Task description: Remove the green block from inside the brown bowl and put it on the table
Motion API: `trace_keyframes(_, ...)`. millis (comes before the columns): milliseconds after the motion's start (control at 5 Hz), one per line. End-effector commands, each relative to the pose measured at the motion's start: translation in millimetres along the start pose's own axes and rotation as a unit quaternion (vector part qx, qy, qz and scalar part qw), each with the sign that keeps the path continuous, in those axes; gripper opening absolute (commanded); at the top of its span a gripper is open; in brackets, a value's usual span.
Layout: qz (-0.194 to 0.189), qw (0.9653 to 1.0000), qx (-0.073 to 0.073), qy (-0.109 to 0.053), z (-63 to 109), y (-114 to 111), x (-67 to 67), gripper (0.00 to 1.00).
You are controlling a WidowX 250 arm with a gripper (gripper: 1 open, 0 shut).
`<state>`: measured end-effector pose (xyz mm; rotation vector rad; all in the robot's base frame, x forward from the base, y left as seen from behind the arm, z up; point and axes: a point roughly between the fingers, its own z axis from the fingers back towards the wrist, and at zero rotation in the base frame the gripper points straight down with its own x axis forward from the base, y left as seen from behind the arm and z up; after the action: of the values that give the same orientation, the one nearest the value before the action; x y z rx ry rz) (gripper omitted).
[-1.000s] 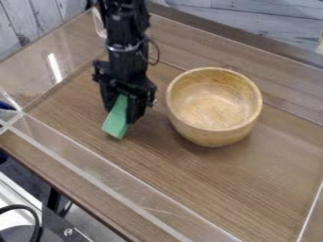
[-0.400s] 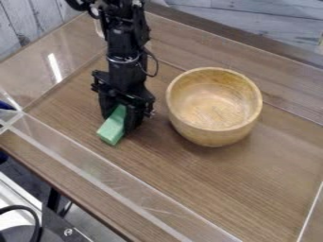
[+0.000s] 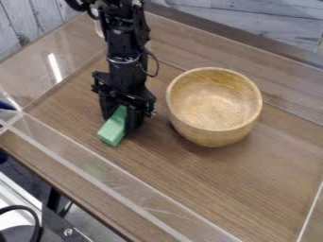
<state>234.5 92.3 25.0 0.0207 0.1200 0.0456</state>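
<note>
— Where's the claw (image 3: 123,115) at?

— Pointing straight down, low over the table (image 3: 214,189), and pinched tight on the top end of the green block (image 3: 116,127). The jaws look as close together as the block lets them be.

— So it has the block out of the bowl?

— Yes. The block hangs from the claw and leans a bit, its lower end down by the wood just under and in front of the fingers. I'd say that end touches the table, but from this angle I can't be sure.

— And the bowl?

— The bowl (image 3: 214,106) sits off to the claw's side, to the right as I stand here, close by but apart from it. Nothing in it that I can see; just bare wood inside.

— What's left, then?

— Most of the job looks done: block out, brought over open tabletop, lowered. What remains, I reckon, is to let go so the block lies flat, then lift the claw clear. The block isn't free yet, so I wouldn't call it put down.

— Any worry?

— It may tip over when released, since it's held on a slant. There's room around it.
</note>
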Motion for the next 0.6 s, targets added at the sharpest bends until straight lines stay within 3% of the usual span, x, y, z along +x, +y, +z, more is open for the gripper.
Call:
trace_keyframes(0, 0.013, 0.9998, 0.0, -0.017, 9.5, 2.5, 4.6, 0.0)
trace_keyframes(400, 0.021, 0.9996, -0.008, -0.019, 15.3, 1.0, 5.3, 0.0)
